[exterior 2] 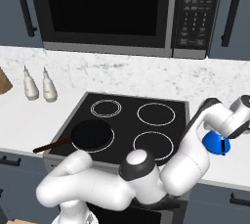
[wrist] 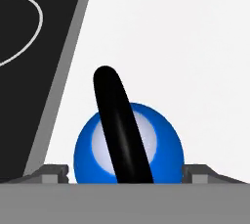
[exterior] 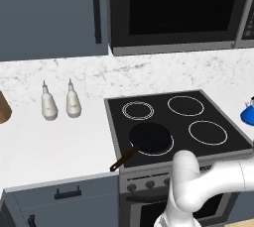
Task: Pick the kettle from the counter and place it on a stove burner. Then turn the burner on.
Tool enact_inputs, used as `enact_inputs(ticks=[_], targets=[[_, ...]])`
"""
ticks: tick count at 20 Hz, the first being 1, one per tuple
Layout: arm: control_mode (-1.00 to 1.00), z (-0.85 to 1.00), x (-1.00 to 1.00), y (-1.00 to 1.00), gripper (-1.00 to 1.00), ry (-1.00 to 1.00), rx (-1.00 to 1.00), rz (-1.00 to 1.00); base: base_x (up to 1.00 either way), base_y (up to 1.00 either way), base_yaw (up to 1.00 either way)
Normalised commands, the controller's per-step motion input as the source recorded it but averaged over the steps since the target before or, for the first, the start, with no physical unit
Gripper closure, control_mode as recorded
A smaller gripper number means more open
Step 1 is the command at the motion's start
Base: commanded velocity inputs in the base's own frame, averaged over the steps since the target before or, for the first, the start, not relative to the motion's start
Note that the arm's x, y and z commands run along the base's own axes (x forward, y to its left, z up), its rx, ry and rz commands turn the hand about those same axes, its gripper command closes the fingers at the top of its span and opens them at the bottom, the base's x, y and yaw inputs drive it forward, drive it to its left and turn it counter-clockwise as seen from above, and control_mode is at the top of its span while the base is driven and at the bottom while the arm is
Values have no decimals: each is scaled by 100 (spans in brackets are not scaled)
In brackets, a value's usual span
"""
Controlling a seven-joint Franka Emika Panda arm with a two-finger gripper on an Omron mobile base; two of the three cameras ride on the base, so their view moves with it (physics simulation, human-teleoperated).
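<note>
The small blue kettle [wrist: 128, 150] with its black arched handle [wrist: 118, 120] stands on the white counter [wrist: 185, 52], just right of the stove. My gripper [wrist: 126, 174] hangs straight above it, open, and its fingertips [wrist: 53, 171] flank the kettle body without touching the handle. From the right base camera, the gripper [exterior 2: 222, 134] sits right over the kettle [exterior 2: 214, 144]. The kettle [exterior: 248, 114] also peeks in at the right edge of the left base view. The front right stove burner [exterior 2: 153, 145], a single white ring, lies closest to it; that same burner [exterior: 208, 132] is bare.
A black frying pan [exterior: 150, 137] covers the front left burner, its brown handle sticking out past the stove's left edge. Two white bottles [exterior: 49, 103] stand on the counter left of the stove. Knobs [exterior: 150, 184] line the stove front. A microwave [exterior 2: 107, 10] hangs above.
</note>
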Motion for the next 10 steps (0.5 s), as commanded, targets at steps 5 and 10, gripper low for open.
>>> enact_inputs(ticks=[5, 10], targets=[[-100, -5, 16, 0, 100, 0, 0, 1, 0, 0, 0], [-100, 0, -12, 45, 100, -6, 0, 6, 0, 0, 0]])
